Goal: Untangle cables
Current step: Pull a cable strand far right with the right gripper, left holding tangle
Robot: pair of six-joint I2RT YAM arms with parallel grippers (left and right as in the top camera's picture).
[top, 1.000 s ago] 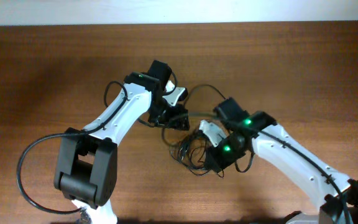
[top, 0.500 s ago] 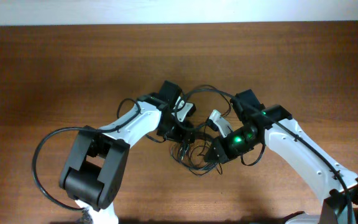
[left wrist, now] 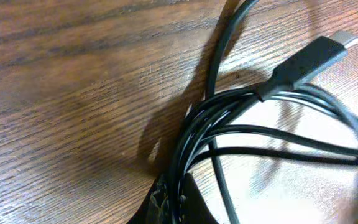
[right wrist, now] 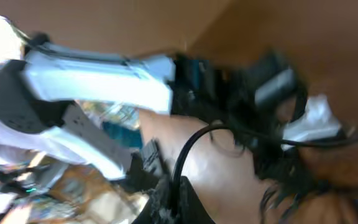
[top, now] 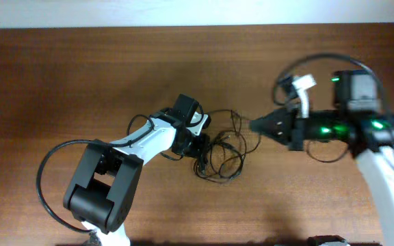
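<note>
Against the left claw (top: 202, 147), the cables (top: 226, 154), one strand in the right claw (top: 254, 125)

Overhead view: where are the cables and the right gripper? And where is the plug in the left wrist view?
cables (top: 219, 158), overhead view, middle loops of the tangle.
right gripper (top: 254, 125), overhead view, between its fingertips.
plug (left wrist: 309, 57), left wrist view, its black body.

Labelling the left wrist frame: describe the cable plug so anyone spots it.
On the wooden table, a bundle of black cables rises from bottom centre toward upper right. The plug juts out there: a thick black body with a silvery tip, fatter than the thin cables beside it.
</note>
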